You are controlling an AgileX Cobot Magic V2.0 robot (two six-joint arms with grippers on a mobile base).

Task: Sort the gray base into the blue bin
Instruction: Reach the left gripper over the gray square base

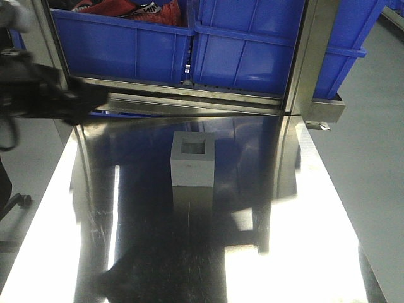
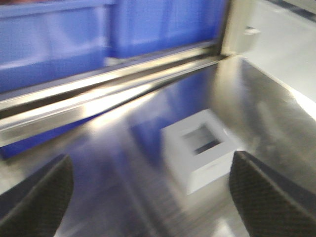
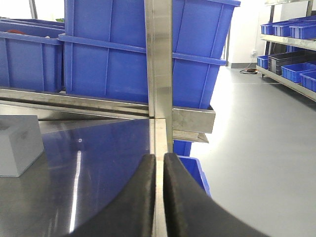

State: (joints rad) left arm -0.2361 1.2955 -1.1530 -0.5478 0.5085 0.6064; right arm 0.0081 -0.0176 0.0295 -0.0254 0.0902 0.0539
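The gray base point(image 1: 192, 161) stands upright on the steel desk point(image 1: 303, 208), recess up, near the desk's middle and a little short of the shelf rail point(image 1: 189, 95) that carries the crates. Nothing touches it. It is cube-like, so it has no real long axis; what counts is how its flat sides face.

In the left wrist view the gray base point(image 2: 202, 148) lies ahead of the left claw point(image 2: 150, 163), between the lines of the two fingers point(image 2: 37, 197) but nearer the right-hand one. A corner of the base rather than a flat side points toward the camera. That claw is spread wide and holds nothing; the view is blurred.

From the right wrist the gray base point(image 3: 17, 145) sits at the far left edge, well off to that side of the right claw point(image 3: 158, 160), whose pads are pressed together and empty.

The left arm point(image 1: 44, 101) therefore looks the better placed. It would likely need a turn of the wrist to meet two opposite faces squarely.

Beyond the base, behind the rail, stands the blue bin point(image 1: 252, 50), with another like it beside it.
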